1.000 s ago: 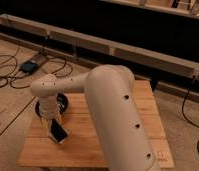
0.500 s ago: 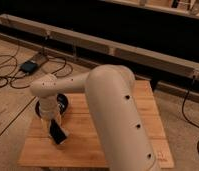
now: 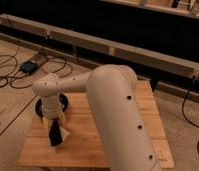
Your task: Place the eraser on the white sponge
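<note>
Gripper (image 3: pixel 55 125) over the wooden table (image 3: pixel 83 145), just before the dark bowl (image 3: pixel 42 106) — pinching the eraser (image 3: pixel 55 136) upright beside the white sponge (image 3: pixel 63 132), seemingly for lowering.

gripper (image 3: pixel 55 125) over table (image 3: pixel 88 145) front-left | eraser (image 3: pixel 55 135) in its fingers, over the table | bowl (image 3: pixel 43 106) behind

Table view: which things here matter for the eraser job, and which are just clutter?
Job:
- eraser, dark slab under the wrist
- white sponge, beside it
- pincer, low over both, at the table's left

Clutter:
- dark bowl, behind the arm
- blue box, on the floor
- floor cables
</note>
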### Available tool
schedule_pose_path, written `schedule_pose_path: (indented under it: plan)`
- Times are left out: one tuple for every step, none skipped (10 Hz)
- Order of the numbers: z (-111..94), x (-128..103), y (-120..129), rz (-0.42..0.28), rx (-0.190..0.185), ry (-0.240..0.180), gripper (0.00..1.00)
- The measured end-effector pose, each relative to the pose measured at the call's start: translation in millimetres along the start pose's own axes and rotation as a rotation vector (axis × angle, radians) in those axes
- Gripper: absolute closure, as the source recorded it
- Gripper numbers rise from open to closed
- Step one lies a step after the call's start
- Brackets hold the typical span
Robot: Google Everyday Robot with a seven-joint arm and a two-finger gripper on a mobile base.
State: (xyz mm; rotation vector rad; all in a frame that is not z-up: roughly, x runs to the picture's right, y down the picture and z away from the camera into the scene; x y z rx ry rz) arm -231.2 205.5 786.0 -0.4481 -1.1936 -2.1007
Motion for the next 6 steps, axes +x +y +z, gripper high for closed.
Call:
schedule_pose_path:
  plan:
    - [-5.8,-3.6,8.2,0.028,0.008,0.006,0.38]
    - [-9.2,-7.1,13.0,0.043,0.021,0.008,0.38]
    - [-10.8,-9.1,16.3,0.049,0.024,0.008,0.38]
    - [-11.0,-7.7,14.0,0.045,0.025,0.011,0.38]
    - [-11.3,-7.6,14.2,0.045,0.026,0.011,0.38]
    - [-11.0,-7.9,14.7,0.046,0.026,0.011,0.38]
